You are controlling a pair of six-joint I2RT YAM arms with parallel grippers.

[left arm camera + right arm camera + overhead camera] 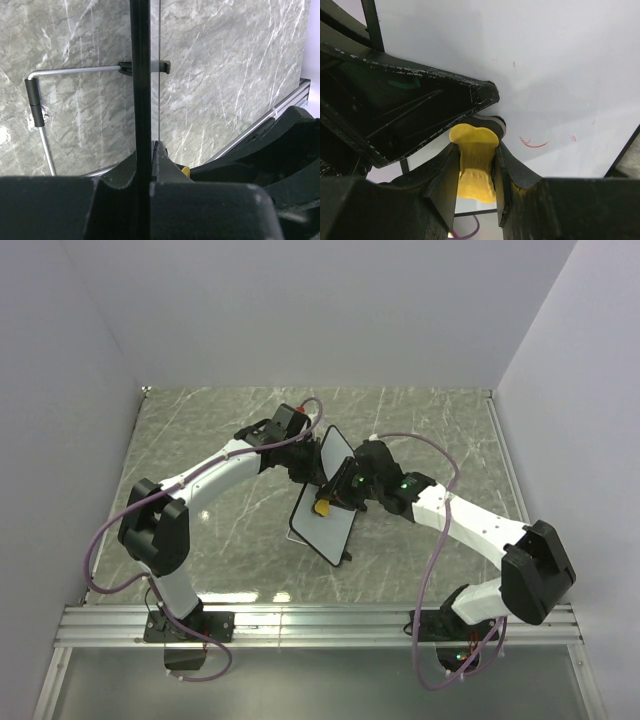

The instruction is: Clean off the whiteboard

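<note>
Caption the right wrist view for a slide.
Right gripper holds the yellow eraser at the whiteboard, where faint red marks show.

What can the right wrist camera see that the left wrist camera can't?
Only right wrist: the whiteboard from the front, its white face with faint red marks, and the right gripper squeezing the yellow eraser. Only left wrist: the board seen edge-on, pinched by the left gripper, plus a bent silver wire clipped to it. Both: the whiteboard and the eraser, just a yellow sliver in the left wrist view.

table [200, 430] centre — whiteboard [330, 535], eraser [322, 508] on its face
</note>
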